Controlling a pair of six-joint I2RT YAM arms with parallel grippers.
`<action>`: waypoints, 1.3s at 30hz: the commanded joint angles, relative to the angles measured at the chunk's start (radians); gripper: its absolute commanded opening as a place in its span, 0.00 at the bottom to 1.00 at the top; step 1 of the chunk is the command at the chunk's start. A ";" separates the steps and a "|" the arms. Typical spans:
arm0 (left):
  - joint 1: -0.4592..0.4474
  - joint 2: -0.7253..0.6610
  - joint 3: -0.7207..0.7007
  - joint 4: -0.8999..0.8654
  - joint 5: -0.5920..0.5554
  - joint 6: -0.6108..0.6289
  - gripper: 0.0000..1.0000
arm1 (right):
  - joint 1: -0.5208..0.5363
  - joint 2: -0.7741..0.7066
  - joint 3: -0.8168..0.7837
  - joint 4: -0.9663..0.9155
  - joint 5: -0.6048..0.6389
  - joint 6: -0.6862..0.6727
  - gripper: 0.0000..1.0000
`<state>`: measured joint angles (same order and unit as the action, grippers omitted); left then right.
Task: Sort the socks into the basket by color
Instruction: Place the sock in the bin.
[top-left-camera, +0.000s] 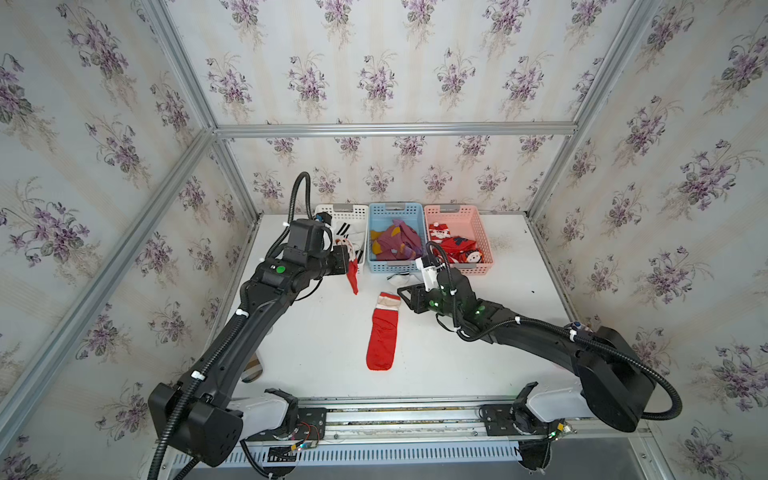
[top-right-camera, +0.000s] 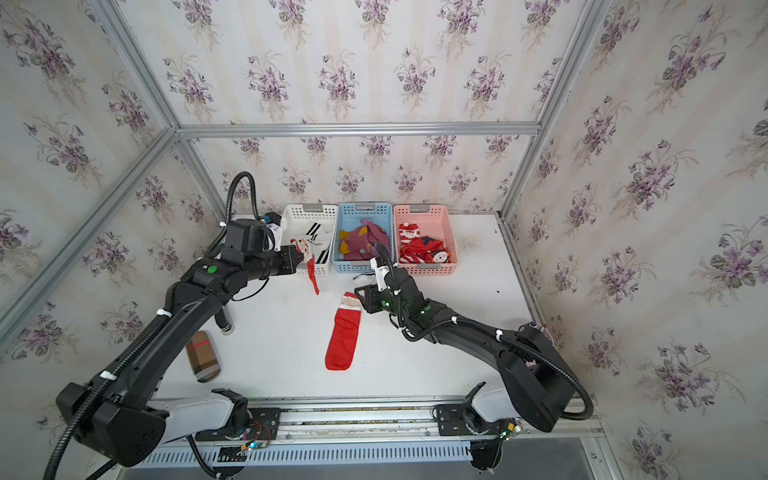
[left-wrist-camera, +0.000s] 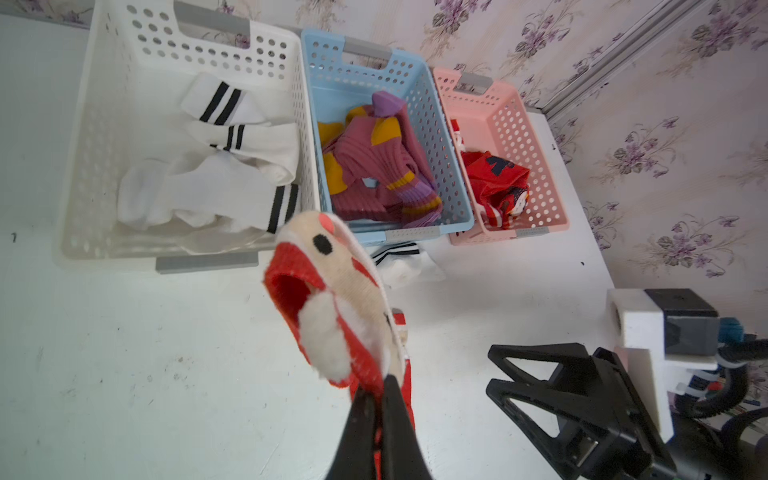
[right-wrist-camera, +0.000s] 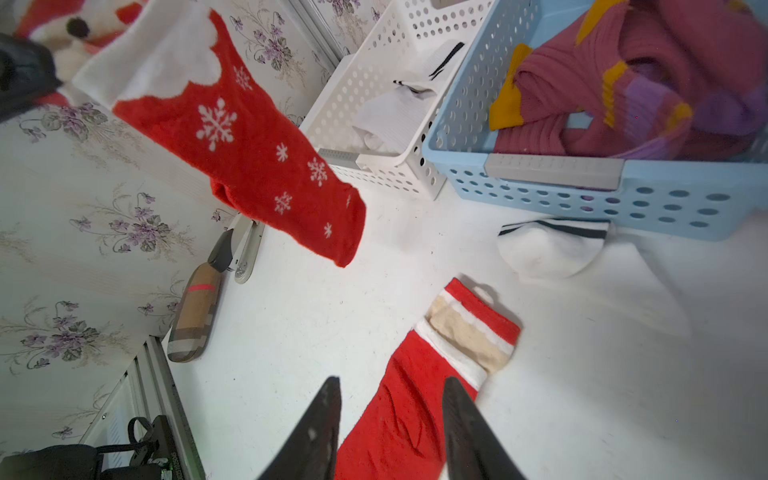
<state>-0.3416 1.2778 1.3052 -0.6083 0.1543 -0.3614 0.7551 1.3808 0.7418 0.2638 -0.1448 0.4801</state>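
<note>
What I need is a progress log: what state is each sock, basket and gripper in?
Santa sock, hanging from the left jaws
left gripper, jaws shut on the Santa sock
red sock, flat on the table, ungripped
right gripper, jaws open, empty, over the red sock
white basket, holds white striped socks
blue basket, holds maroon socks
pink basket, holds red socks
loose white sock, crumpled on the table by the blue basket
</note>
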 joint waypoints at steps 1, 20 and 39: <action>-0.016 0.033 0.060 0.011 0.051 0.023 0.06 | -0.001 -0.026 -0.009 -0.016 0.029 -0.013 0.42; -0.213 0.585 0.723 0.012 0.138 0.016 0.04 | -0.007 -0.206 -0.090 -0.060 0.119 0.012 0.44; -0.238 1.138 1.146 0.413 0.447 -0.185 0.06 | -0.007 -0.258 -0.138 -0.078 0.157 0.055 0.44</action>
<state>-0.5755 2.3947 2.4413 -0.3370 0.5274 -0.4938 0.7467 1.1309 0.6052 0.1787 -0.0040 0.5175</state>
